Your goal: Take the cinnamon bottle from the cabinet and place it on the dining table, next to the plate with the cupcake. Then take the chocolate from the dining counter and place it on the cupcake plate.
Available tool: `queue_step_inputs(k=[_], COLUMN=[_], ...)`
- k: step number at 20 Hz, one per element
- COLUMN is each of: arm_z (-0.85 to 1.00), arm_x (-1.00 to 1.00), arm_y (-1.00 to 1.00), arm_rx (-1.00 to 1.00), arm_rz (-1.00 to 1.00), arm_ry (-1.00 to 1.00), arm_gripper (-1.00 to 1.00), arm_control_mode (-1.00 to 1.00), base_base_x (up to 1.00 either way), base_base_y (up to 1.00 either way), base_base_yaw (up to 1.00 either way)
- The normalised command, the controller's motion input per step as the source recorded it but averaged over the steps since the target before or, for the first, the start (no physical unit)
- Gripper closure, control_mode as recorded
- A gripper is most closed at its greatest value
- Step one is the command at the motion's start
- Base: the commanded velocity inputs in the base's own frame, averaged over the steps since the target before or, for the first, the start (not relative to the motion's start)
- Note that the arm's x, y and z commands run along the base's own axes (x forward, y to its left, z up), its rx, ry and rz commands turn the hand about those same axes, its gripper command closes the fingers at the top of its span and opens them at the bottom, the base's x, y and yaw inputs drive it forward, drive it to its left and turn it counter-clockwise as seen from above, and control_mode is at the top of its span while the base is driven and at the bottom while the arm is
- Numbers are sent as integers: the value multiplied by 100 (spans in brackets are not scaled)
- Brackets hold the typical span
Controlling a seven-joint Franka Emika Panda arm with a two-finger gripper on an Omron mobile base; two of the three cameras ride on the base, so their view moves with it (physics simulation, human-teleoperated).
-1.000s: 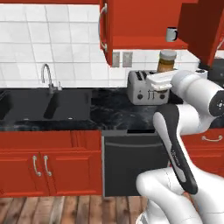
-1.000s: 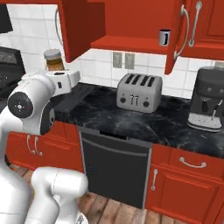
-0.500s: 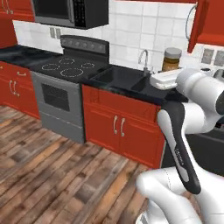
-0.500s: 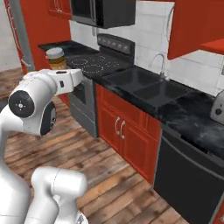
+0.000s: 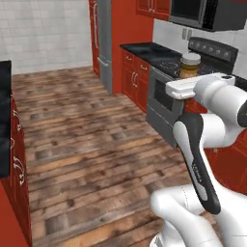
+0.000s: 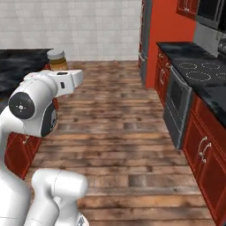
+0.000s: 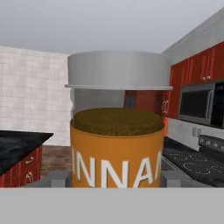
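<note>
A home kitchen: red base cabinets [image 6: 203,154], black stove [image 6: 201,73], microwave [image 5: 200,12], wood floor [image 5: 91,144].

In the left base view the cinnamon bottle [image 5: 189,65] shows just its cap and upper body; the rest sits behind the white hand. In the right base view the bottle [image 6: 57,60] is likewise cut off below by the arm. The end effector's fingers are hidden in both base views. In the hand view the bottle [image 7: 117,146] blocks the middle of the room, its label letters cut off at both sides. The microwave [image 5: 207,13] runs off the right edge.
</note>
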Motion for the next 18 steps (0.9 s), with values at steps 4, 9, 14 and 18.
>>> queue_step_inputs(k=[4, 9, 14, 18], arm_z=[0, 0, 0, 0], arm_x=[0, 0, 0, 0], arm_y=[0, 0, 0, 0], arm_rx=[0, 0, 0, 0], arm_rz=[0, 0, 0, 0], arm_ry=[0, 0, 0, 0], arm_gripper=[100, 100, 100, 100], arm_control_mode=[100, 100, 100, 100], base_base_x=[-38, -8, 14, 17], base_base_y=[-1, 10, 89, 100], base_base_yaw=[89, 66, 7, 0])
